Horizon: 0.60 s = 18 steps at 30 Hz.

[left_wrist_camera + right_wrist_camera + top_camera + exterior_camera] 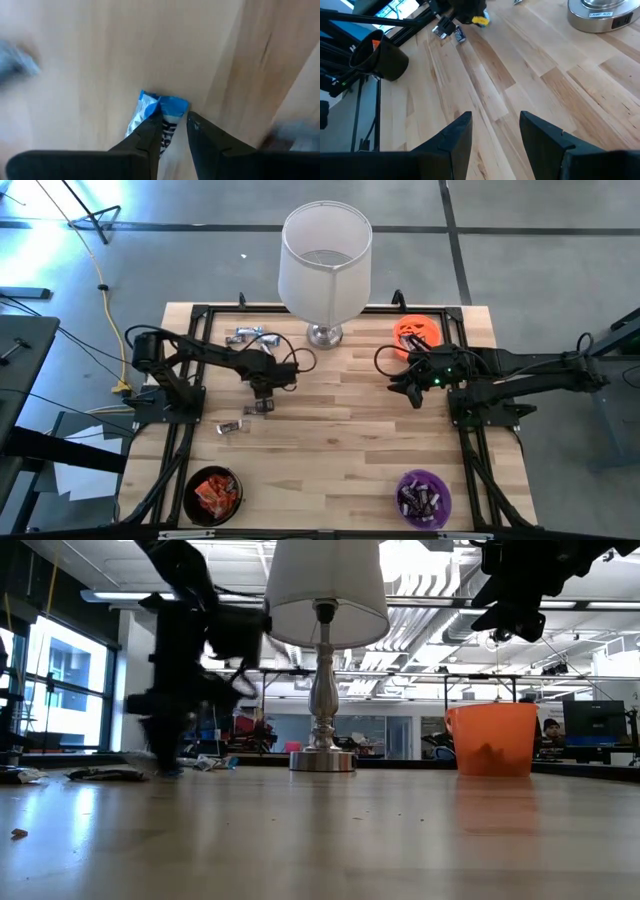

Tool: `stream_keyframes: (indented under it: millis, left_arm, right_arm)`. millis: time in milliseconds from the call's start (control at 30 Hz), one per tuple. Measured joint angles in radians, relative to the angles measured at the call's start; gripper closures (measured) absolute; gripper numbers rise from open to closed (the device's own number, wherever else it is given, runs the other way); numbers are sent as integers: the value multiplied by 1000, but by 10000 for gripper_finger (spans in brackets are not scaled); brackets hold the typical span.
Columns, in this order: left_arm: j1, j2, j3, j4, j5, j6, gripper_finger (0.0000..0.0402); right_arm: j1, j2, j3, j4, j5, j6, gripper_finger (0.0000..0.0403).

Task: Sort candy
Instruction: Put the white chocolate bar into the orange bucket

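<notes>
With the left gripper (pixel 174 131) narrowed around a blue-white candy (pixel 159 111) between its fingertips, the slick wrapper could be squeezed out sideways if lifted; the right gripper (pixel 495 127) is held apart above the table.

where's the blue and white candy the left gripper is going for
In the high view the blue-and-white candy lies on the table's left half, under the left gripper, in front and left of the lamp; the left wrist view shows it between the gripper's fingers.

A white-shaded lamp on a round silver metal base (pixel 324 335) stands at the far edge of the pale wooden table (pixel 340 440). Right of the lamp is a small orange bowl (pixel 415 333); a black bowl (pixel 213 494) and a purple bowl (pixel 424 498) sit at the near edge.
</notes>
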Motion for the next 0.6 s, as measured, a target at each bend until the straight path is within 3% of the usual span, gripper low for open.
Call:
stream_keyframes:
  millis: [267, 600]
  left_arm:
    - [-48, -29, 81, -4, -6, -84, 326]
    - [-26, -30, 85, -47, -144, -75, 326]
  right_arm:
    - [0, 0, 0, -1, 1, -16, 242]
    - [0, 0, 0, 0, 1, -26, 242]
